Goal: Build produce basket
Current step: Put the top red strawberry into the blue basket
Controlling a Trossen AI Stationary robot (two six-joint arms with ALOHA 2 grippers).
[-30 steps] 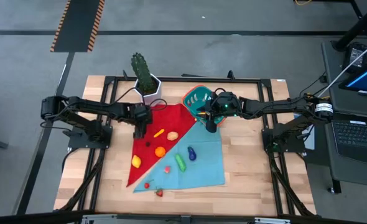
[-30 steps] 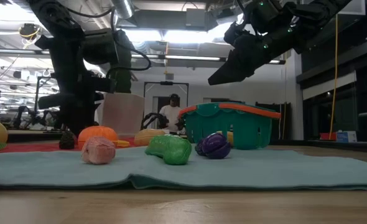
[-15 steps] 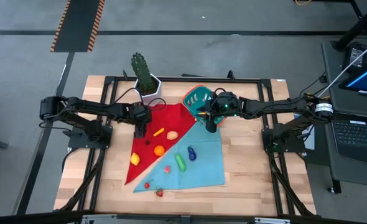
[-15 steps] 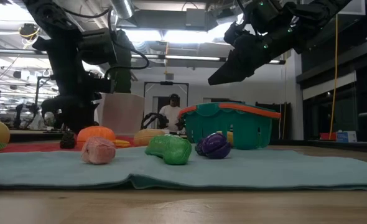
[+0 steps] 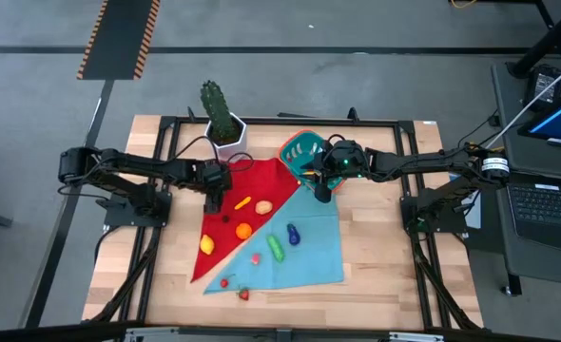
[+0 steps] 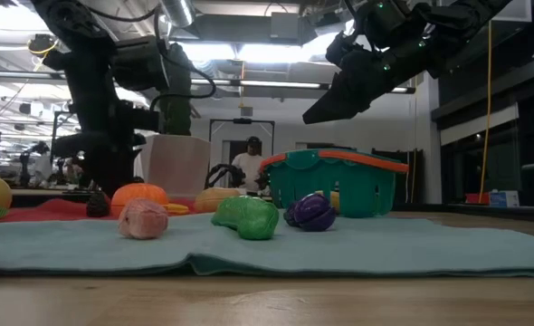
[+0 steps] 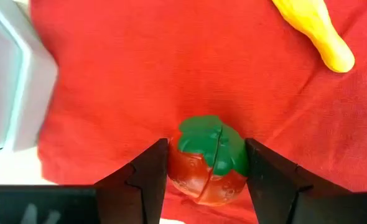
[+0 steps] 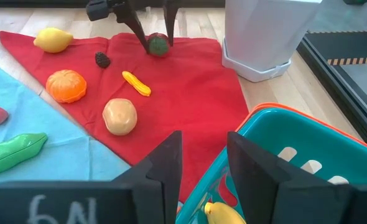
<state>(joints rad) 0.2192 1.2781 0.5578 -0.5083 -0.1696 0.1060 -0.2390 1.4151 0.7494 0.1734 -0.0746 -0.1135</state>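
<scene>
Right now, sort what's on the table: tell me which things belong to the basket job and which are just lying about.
Job:
basket
strawberry, between the left pincer fingers
lemon
orange
yellow squash
eggplant
right pincer, above the basket rim

Lying about:
cactus pot
red cloth
teal cloth

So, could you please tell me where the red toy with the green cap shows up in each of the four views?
High view: hidden under the left pincer, on the red cloth.
Low view: not discernible; the left arm stands there.
Left wrist view: red toy with green cap between the two fingers.
Right wrist view: far off, between the left pincer's fingers.
Shared landmark: the white pot.
</scene>
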